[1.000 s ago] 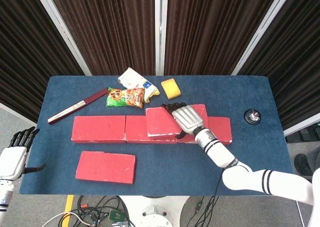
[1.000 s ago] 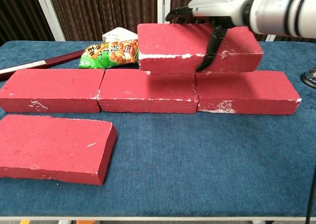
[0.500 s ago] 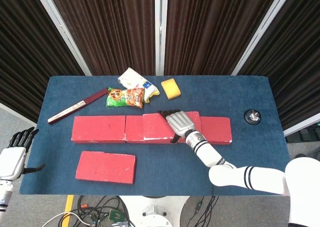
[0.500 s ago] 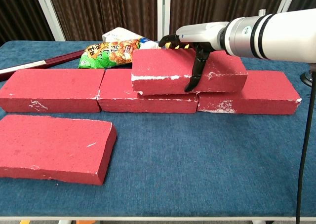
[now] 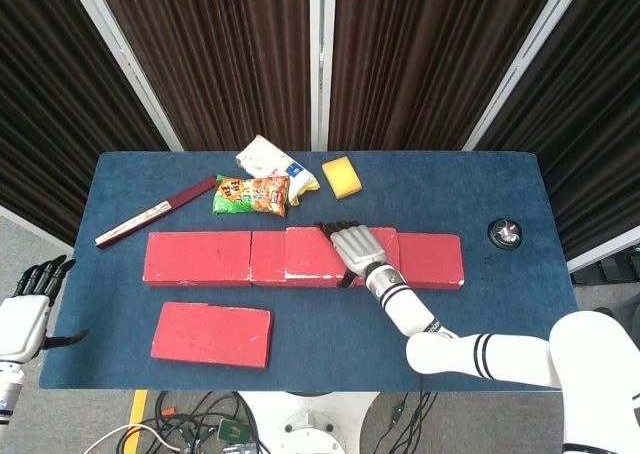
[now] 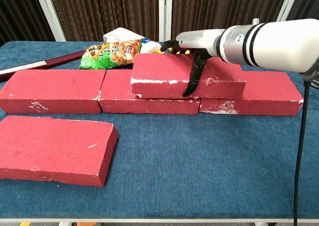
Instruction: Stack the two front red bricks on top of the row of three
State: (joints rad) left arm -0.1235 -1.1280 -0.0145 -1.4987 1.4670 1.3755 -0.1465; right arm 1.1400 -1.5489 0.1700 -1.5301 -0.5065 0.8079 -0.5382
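Three red bricks lie end to end in a row: left (image 5: 198,258), middle (image 6: 124,94) and right (image 5: 432,259). A fourth red brick (image 6: 164,74) sits on top of the row, over the middle and right bricks. My right hand (image 5: 355,248) grips that top brick, fingers over its far edge and thumb (image 6: 192,81) down its front face. Another red brick (image 5: 212,333) lies flat in front of the row at the left. My left hand (image 5: 22,314) hangs off the table's left side, fingers spread, holding nothing.
Behind the row lie a green and orange snack bag (image 5: 252,195), a white packet (image 5: 272,160), a yellow sponge (image 5: 343,177) and a dark red stick (image 5: 155,211). A small round black object (image 5: 505,233) sits near the table's right edge.
My right hand lowered the held brick from above the row onto the middle and right bricks, shifting slightly left. The left hand barely moved.
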